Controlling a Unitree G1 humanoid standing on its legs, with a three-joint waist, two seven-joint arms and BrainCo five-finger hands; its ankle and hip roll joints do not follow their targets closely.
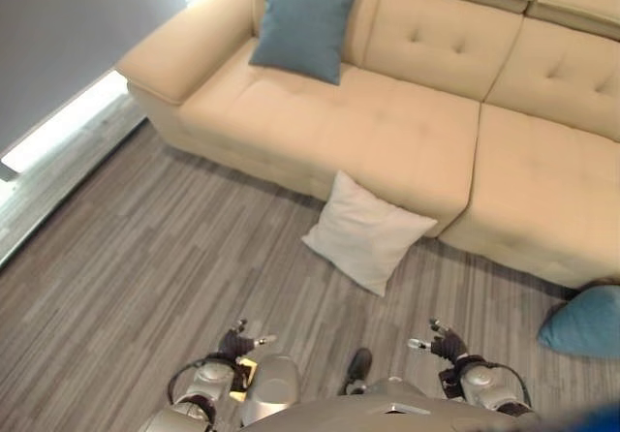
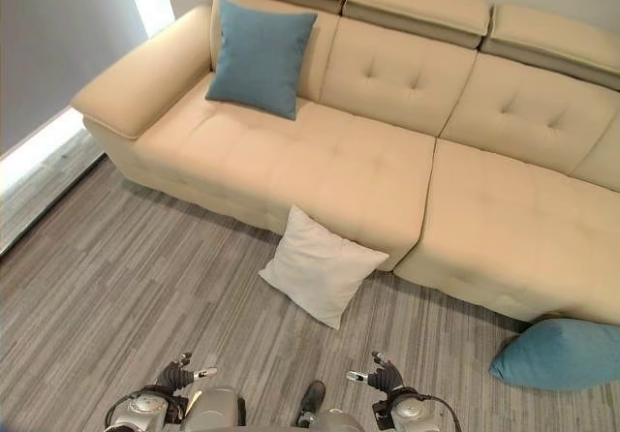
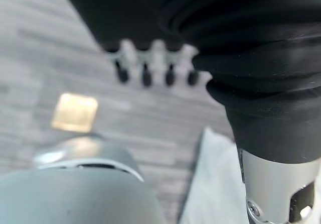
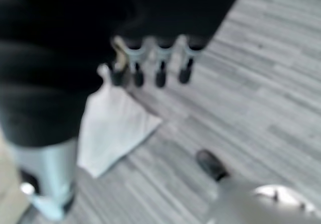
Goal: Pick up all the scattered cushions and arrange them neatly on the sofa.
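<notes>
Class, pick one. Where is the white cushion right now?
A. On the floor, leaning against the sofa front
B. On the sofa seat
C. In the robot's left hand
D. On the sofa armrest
A: the white cushion sits on the floor, propped against the front of the sofa.

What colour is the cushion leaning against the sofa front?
White cushion; clearest in the right eye view.

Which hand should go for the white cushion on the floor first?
Probably the right hand: the white cushion leans on the sofa front, slightly nearer it than the left hand. Both hands are open and empty.
</notes>
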